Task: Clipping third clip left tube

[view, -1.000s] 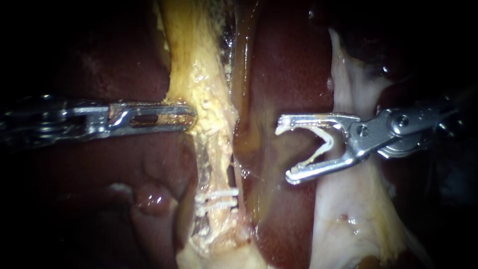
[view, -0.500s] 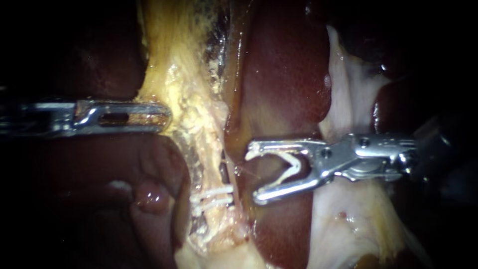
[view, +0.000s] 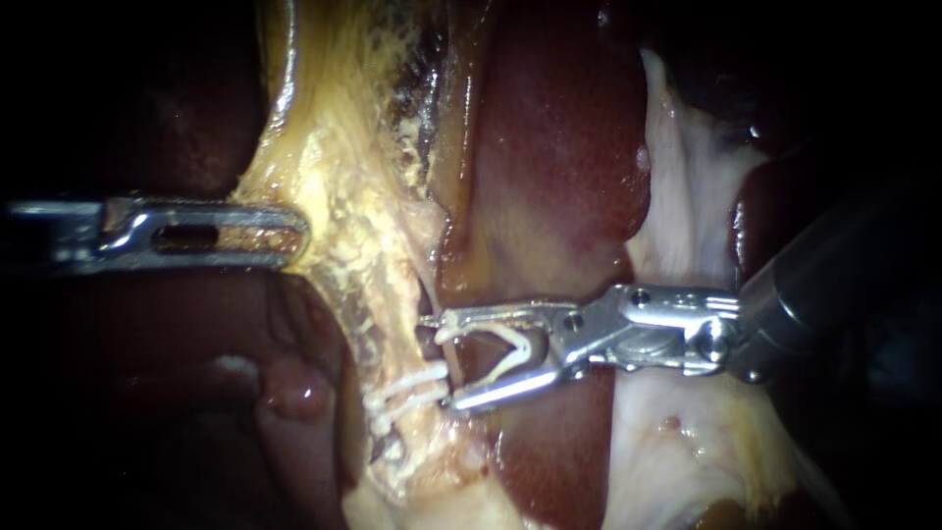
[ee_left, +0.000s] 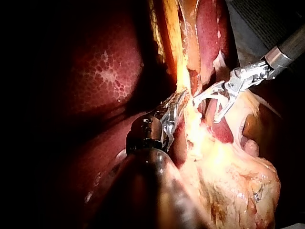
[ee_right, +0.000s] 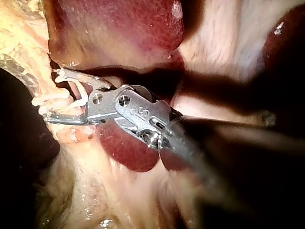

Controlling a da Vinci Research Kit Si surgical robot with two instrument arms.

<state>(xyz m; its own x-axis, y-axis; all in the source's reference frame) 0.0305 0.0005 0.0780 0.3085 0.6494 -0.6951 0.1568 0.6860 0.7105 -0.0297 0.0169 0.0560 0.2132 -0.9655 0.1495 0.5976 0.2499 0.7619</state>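
glossy wet liver (view: 559, 147), shiny metal right instrument (view: 444, 360).

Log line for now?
left instrument: shut on yellow fatty tube | right instrument: holding open white clip at tube, beside two placed clips

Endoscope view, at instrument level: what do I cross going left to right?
In order: left instrument, clamped on the left tube → left tube, with two clips lower down → open clip → right instrument holding it.

The left instrument (view: 294, 234) grips the left tube (view: 378, 280) at its left edge, while the right instrument (view: 444, 361), a clip (view: 512, 351) held between its jaws, meets its right side just above two clips (view: 404, 391), liver (view: 559, 167) behind.
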